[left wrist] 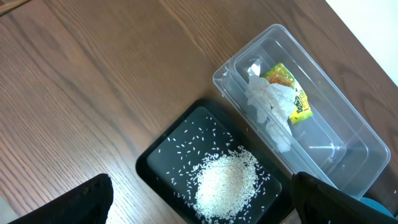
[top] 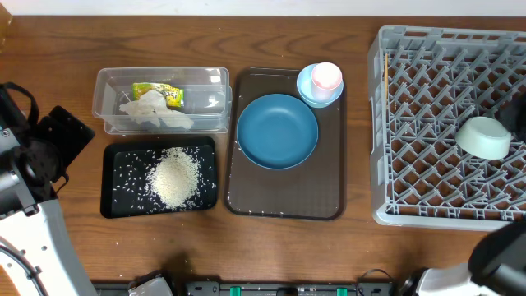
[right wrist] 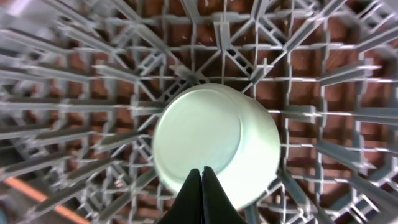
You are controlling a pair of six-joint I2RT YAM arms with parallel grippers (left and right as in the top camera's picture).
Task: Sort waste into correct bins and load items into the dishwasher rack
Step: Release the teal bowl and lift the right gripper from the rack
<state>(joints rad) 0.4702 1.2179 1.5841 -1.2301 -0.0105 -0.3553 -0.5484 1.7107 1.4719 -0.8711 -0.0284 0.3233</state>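
Rightward: smooth mint-green bowl (top: 485,137) on lattice rack (top: 427,99).

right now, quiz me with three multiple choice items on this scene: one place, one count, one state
1. Where is the mint bowl? A in the tub; B in the rack; C in the black tray.
2. How many dishes are on the brown tray? A one; B three; C five.
3. The left gripper is: A open; B shut; C out of view.
1 B, it lies on the rack's grid. 2 B, blue dish, light blue bowl, pink cup. 3 A, its fingers stand wide apart.
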